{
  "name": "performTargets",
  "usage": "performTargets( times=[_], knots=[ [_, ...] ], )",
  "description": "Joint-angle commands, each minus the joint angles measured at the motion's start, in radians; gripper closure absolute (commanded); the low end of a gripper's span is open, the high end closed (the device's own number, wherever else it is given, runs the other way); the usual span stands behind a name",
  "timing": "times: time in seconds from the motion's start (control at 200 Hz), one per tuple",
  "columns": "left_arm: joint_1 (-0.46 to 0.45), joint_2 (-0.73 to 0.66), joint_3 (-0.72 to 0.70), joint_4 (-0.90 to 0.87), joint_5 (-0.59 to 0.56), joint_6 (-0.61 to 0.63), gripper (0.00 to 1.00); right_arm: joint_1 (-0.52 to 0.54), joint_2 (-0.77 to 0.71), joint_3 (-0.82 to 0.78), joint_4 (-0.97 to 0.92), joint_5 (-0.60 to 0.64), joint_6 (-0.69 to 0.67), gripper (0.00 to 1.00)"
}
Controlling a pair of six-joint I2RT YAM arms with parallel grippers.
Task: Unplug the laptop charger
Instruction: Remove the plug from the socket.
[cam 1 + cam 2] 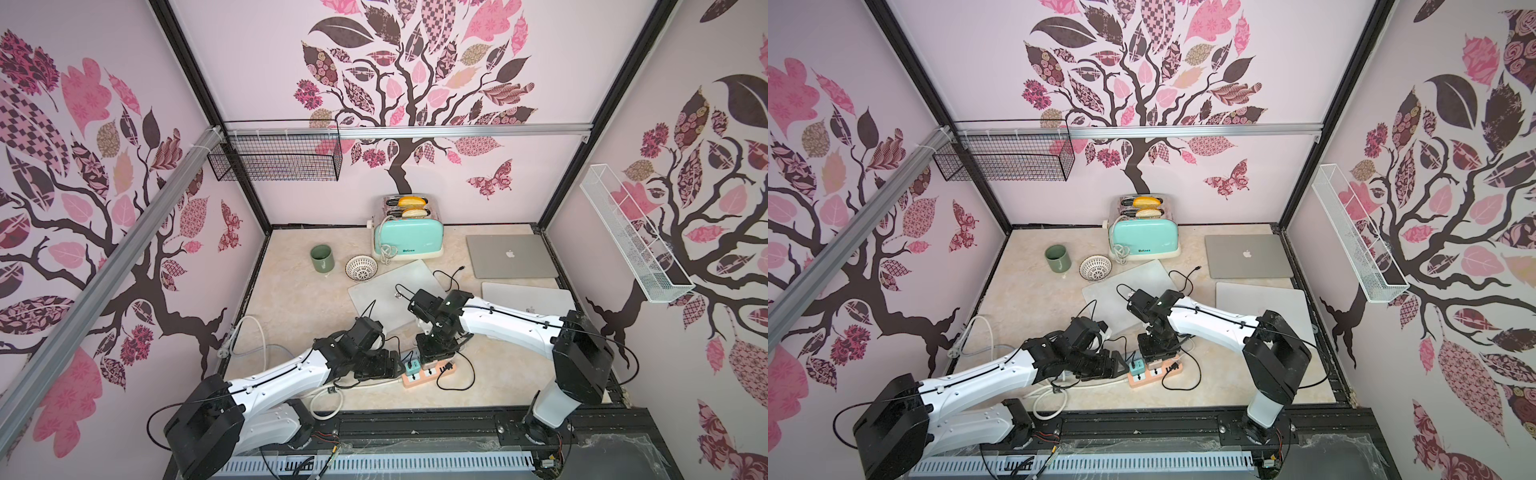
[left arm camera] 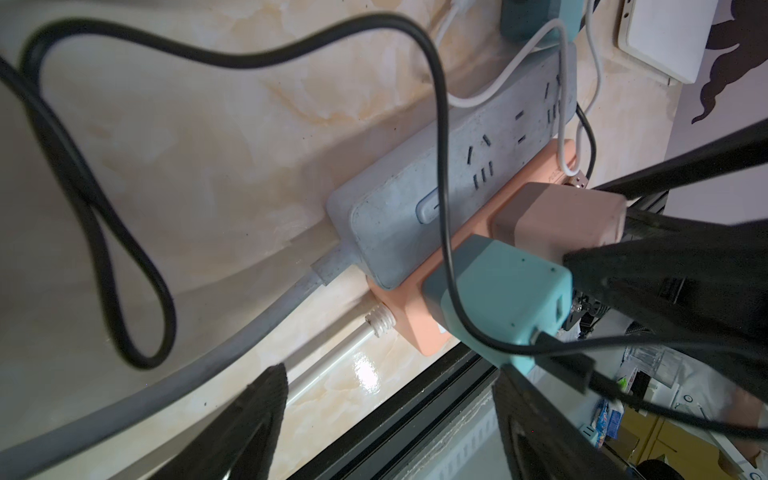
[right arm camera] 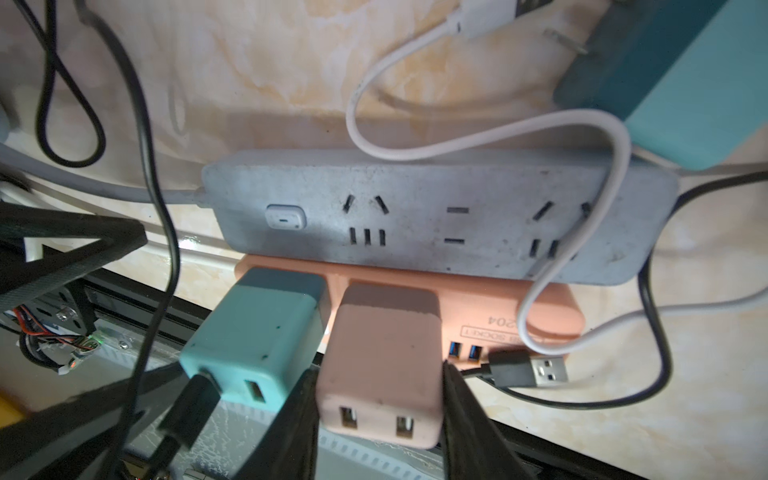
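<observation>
- Toaster (image 1: 409, 243), at 12 o'clock on the table (image 1: 291, 316), has two bread slices (image 1: 412, 202) standing in its slots. The word on its side is too small to read.
- Mug (image 1: 322, 257) and white bowl (image 1: 361, 267) sit just beside each other at 11 o'clock.
- Black basket (image 1: 274, 156) hangs on the back wall, and a white rack (image 1: 631, 237) on the wall at 3 o'clock.
- Far laptop (image 1: 509, 254), at 2 o'clock, is closed and bears an Apple logo. Near laptop (image 1: 528, 301) lies at 3 o'clock.
- Pink strip (image 3: 478, 303), at 6 o'clock, touches a grey strip (image 3: 415, 187). Its partly hidden label shows "SOCKET" and "204".
- Pink charger (image 3: 386, 332) is plugged into the pink strip, beside a teal charger (image 3: 257, 328) that has a black cable (image 3: 191, 399) in one port.
- Right gripper (image 3: 378, 370) pinches the pink charger by its two sides.
- Left gripper (image 2: 388, 370) is spread wide, near the teal charger.
</observation>
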Motion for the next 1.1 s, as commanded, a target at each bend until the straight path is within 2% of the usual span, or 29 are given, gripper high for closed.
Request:
performTargets(
  times=[0.0,0.42,0.45,0.51,0.56,0.75,0.985,1.095],
  knots=[
    [0.003,0.018,-0.017,0.007,-0.004,0.016,0.18,0.008,-0.047,0.073,-0.005,-0.009,0.017,0.81],
    [0.003,0.069,-0.027,0.016,-0.008,0.036,0.19,0.007,-0.042,0.043,0.006,-0.012,0.028,0.85],
    [0.003,0.073,-0.032,0.018,-0.014,0.036,0.24,0.007,-0.043,0.033,0.013,-0.015,0.029,0.85],
    [0.003,0.091,-0.040,0.030,-0.019,0.034,0.46,0.007,-0.043,0.019,0.025,-0.023,0.034,0.87],
    [0.004,0.111,-0.043,0.032,-0.019,0.046,0.52,0.007,-0.043,0.003,0.038,-0.031,0.038,0.88],
    [0.004,0.145,-0.057,0.053,-0.018,0.055,0.49,0.007,-0.038,-0.025,0.063,-0.040,0.045,0.89],
    [0.003,0.064,-0.089,0.088,-0.009,0.013,0.43,0.008,-0.032,-0.075,0.100,-0.045,0.060,0.90],
    [0.003,0.071,-0.092,0.097,-0.017,0.004,0.41,0.008,-0.035,-0.088,0.116,-0.053,0.073,0.90]
  ],
)
